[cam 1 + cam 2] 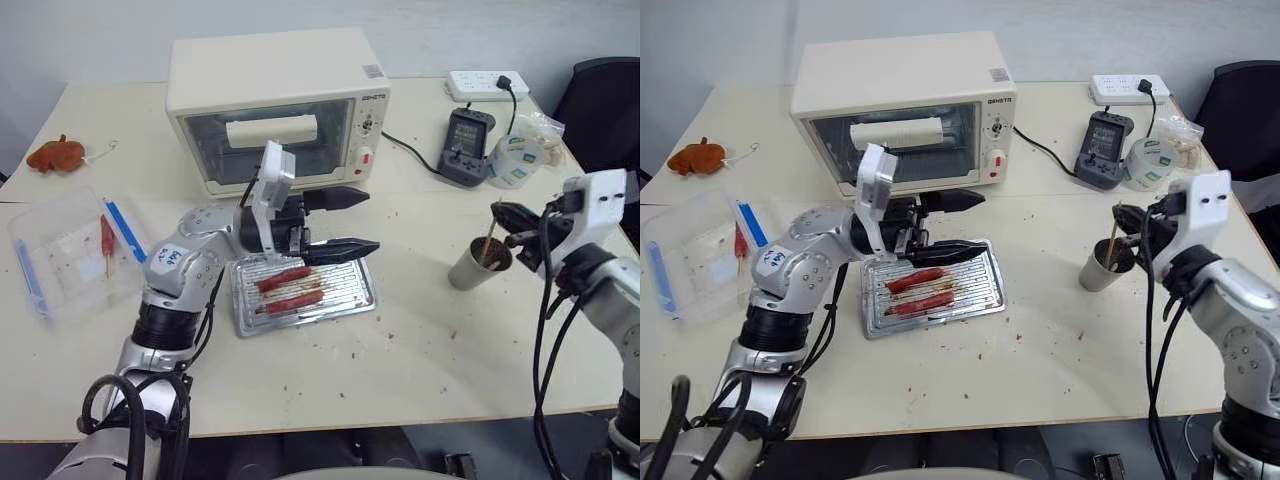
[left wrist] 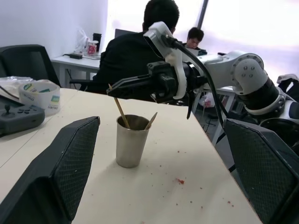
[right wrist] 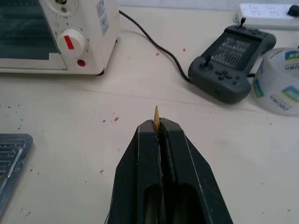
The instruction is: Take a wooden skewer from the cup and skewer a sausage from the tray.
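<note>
I'm watching my right gripper (image 1: 503, 216) pinching the wooden skewer (image 1: 488, 240), fingers clamped shut on it right above the cup (image 1: 478, 265). The stick's lower end is sitting down inside the cup, slanting up to the jaws; from the right wrist its pale pointed tip (image 3: 156, 114) is poking out just past the closed fingertips. In the left wrist view I'm seeing a second stick (image 2: 151, 121) leaning against the cup's rim, on the far side from the one I'm gripping.

My left gripper (image 1: 340, 222) is hanging wide open and holding nothing, pointing across toward the cup, which is standing well apart from it. The tray (image 1: 300, 298) is lying just beneath those open fingers, and it is carrying two sausages: one sausage (image 1: 285, 278) nearer the fingers, the other sausage (image 1: 292, 300) just beyond it, side by side.

Further out past the left arm, the clear plastic box (image 1: 60, 250) is holding a thin red sausage on a short stick (image 1: 106, 236) and a blue strip (image 1: 126, 231).
</note>
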